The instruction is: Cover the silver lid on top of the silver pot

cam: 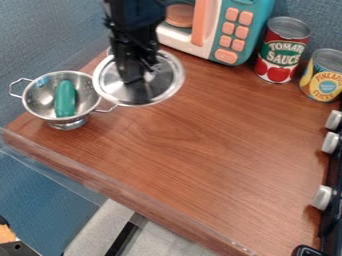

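Note:
The black gripper (135, 72) hangs down at the upper left, over the middle of the round silver lid (163, 86). It holds the lid by its knob, which is hidden by the gripper itself. The lid is right of a silver colander-like pot (45, 111) with two wire handles, and its left edge meets or overlaps the pot's right rim in the view. A green oblong toy (65, 99) lies inside the pot, whose top is mostly uncovered. A small bit of metal wire shows at the lid's upper left; what it belongs to is unclear.
A toy microwave (230, 37) stands behind the lid. Two cans, tomato sauce (282, 50) and pineapple (324, 77), stand at the back right. Stove knobs (323, 197) line the right edge. The wooden counter (200, 150) ends in a front edge at the lower left.

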`<state>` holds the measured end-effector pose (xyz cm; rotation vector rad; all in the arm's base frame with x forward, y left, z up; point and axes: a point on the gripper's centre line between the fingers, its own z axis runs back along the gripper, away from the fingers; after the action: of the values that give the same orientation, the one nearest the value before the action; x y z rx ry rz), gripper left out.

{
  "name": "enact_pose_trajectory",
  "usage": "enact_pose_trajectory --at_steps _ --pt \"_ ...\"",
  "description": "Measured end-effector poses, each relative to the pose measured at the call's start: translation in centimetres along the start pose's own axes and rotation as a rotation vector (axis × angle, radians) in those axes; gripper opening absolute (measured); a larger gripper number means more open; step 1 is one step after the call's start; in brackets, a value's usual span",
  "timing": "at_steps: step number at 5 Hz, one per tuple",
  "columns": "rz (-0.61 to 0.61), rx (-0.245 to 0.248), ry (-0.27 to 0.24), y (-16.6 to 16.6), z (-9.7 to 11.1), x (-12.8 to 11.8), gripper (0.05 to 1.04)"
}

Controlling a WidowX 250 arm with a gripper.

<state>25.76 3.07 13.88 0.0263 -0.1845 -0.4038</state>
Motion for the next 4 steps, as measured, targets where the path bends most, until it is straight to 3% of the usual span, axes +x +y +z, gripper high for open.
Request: enact_pose_trajectory --at_steps 2,4 --pt "0.138 0.012 0.03 2.9 -0.8 -1.8 0.051" --pt "0.355 0.049 0.066 6.2 -1.2 -5.7 0.051"
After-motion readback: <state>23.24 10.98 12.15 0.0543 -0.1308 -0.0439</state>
